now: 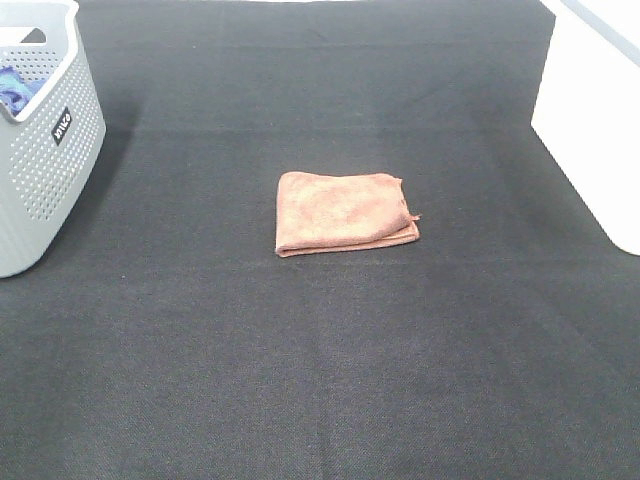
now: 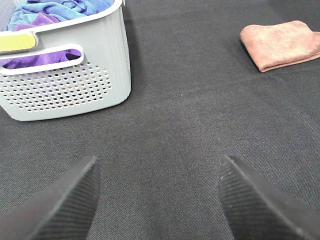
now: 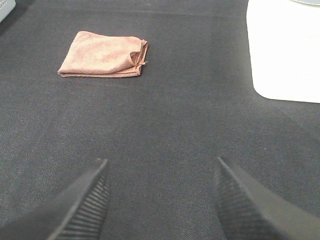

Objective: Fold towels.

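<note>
Black mat (image 1: 330, 380) w/ folded towel (image 1: 345, 212) at centre, basket (image 1: 45, 150) at 10 o'clock; both grippers (image 2: 159, 200) (image 3: 159, 197) open, empty; loose 3 o'clock corner may unfold if snagged.

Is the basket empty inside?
No, the left wrist view shows blue and purple towels piled inside the gray basket.

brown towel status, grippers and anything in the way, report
Left gripper open, empty. Right gripper open, empty. Brown towel folded, flat on black mat, untouched. Path clear; grey basket of towels off to left.
</note>
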Motion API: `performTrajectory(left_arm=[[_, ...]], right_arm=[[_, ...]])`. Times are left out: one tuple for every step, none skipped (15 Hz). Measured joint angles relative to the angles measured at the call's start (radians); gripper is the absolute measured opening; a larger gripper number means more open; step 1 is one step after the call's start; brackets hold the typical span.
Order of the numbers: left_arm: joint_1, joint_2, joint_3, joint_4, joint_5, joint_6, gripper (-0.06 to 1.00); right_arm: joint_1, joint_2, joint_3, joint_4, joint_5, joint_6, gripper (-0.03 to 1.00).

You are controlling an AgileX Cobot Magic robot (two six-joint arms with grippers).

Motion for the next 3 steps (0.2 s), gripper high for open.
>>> performTrajectory(left_arm=[[0.000,0.000,0.000,0.000,0.000,0.000,0.65],[0.000,0.000,0.000,0.000,0.000,0.000,0.65],[0.000,0.000,0.000,0.000,0.000,0.000,0.65]], right_arm=[[0.000,0.000,0.000,0.000,0.000,0.000,0.58],[0.000,0.000,0.000,0.000,0.000,0.000,0.58],[0.000,0.000,0.000,0.000,0.000,0.000,0.58]])
